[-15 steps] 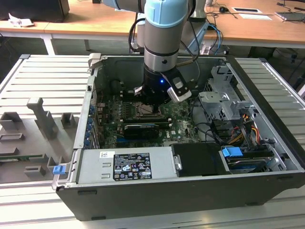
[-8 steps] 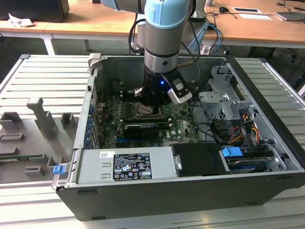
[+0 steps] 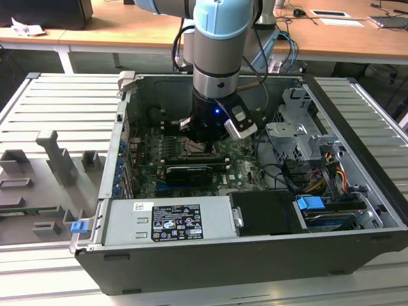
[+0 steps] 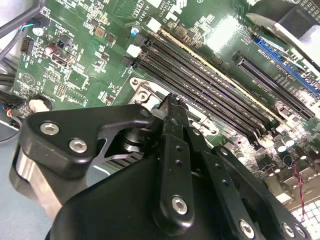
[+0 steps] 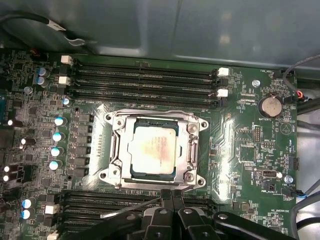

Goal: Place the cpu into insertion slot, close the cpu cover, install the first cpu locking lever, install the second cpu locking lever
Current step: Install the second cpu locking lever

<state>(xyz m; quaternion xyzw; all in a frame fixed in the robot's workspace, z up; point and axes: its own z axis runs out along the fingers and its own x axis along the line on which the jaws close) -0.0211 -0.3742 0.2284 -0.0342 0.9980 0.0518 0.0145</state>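
The cpu (image 5: pixel 152 151), a pale square chip, lies flat in the insertion slot (image 5: pixel 202 123) on the green motherboard (image 5: pixel 240 145). The cpu cover (image 5: pixel 116 145), a silver frame, lies down flat around the chip. My gripper (image 5: pixel 172 195) is shut, its black fingertips pressed together right at the socket's edge. A thin silver lever rod (image 5: pixel 131 207) slants away from the fingertips across the memory slots. In the second wrist view the gripper (image 4: pixel 170 100) sits over a corner of the socket bracket (image 4: pixel 142 92). In the exterior view the gripper (image 3: pixel 205 141) reaches down into the open computer case.
Long black memory slots (image 5: pixel 145 80) flank the socket on both sides. A black card (image 3: pixel 188 172) lies just in front of the gripper. A power supply (image 3: pixel 172 220), a drive cage (image 3: pixel 299 137) and cables (image 3: pixel 331 169) fill the case. The case walls (image 3: pixel 121 134) stand close around.
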